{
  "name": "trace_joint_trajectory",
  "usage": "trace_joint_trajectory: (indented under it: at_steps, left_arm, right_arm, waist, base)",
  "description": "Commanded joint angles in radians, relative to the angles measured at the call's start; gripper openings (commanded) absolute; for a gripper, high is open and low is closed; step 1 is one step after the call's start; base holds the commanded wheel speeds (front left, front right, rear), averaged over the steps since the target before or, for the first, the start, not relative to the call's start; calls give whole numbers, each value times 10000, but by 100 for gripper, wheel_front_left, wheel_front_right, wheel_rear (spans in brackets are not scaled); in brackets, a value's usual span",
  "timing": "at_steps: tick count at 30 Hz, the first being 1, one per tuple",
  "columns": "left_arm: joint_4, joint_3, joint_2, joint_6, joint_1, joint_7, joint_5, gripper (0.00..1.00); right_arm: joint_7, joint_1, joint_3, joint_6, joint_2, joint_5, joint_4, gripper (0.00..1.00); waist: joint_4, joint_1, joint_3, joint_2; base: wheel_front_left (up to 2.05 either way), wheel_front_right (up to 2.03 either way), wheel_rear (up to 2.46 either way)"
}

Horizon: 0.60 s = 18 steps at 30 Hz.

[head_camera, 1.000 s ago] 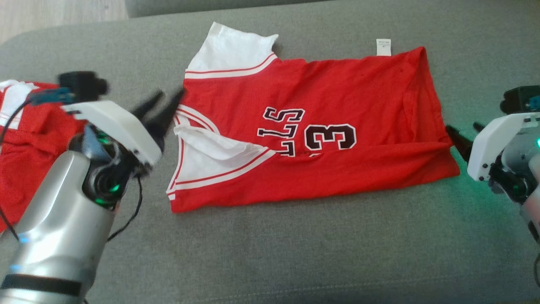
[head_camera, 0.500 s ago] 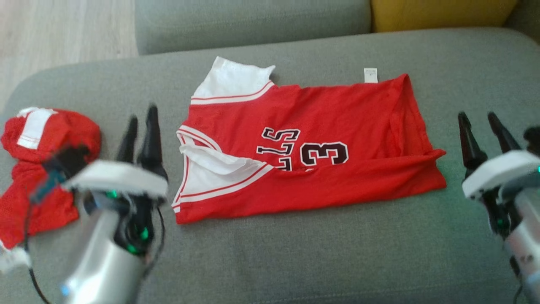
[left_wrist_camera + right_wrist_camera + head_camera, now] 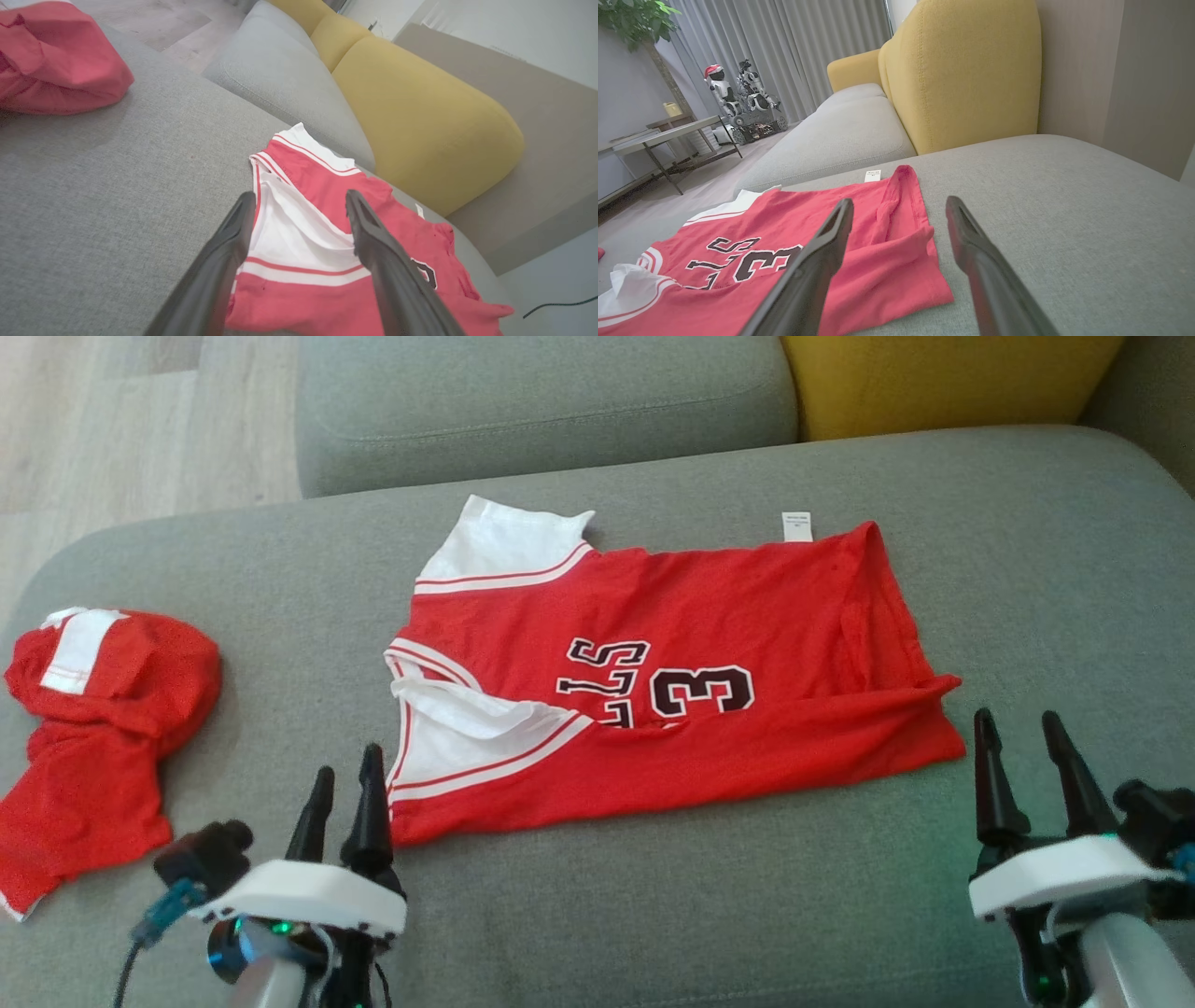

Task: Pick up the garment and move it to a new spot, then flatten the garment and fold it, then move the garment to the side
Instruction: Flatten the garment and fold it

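Observation:
The garment (image 3: 672, 672) is a red jersey with white sleeve trim and black lettering, lying flat and folded lengthwise on the grey sofa seat (image 3: 653, 896). It also lies ahead of the fingers in the left wrist view (image 3: 327, 242) and in the right wrist view (image 3: 784, 247). My left gripper (image 3: 347, 779) hangs open just off the jersey's near left corner, holding nothing. At the jersey's near right corner my right gripper (image 3: 1018, 747) is open too, with empty fingers.
A second red garment (image 3: 93, 728) lies crumpled at the seat's left end. Behind the seat are a grey cushion (image 3: 541, 401) and a yellow cushion (image 3: 943, 378). Wooden floor (image 3: 112, 420) lies beyond the left end. A side table (image 3: 658, 140) stands far off.
Both grippers have pulled back from the jersey's left and right ends toward the near edge of the seat. The camera has tilted up, bringing the cushions into view. The jersey lies unmoved.

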Motion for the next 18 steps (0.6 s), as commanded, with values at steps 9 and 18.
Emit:
trace_joint_trajectory:
  at_steps: [9, 18]
  left_arm:
    - [1282, -536, 84, 633, -941, -39, 1727, 100]
    - [2952, -602, 325, 1895, -1884, 375, 2340, 100]
  right_arm:
    - [109, -31, -245, -7, 308, -579, -1141, 100]
    - [273, -87, -387, -7, 575, -621, -1380, 100]
  waist:
    - [-319, 0, 232, 0]
    - [-643, 0, 666, 0]
  base:
    - [0, 0, 0]
    - [0, 0, 0]
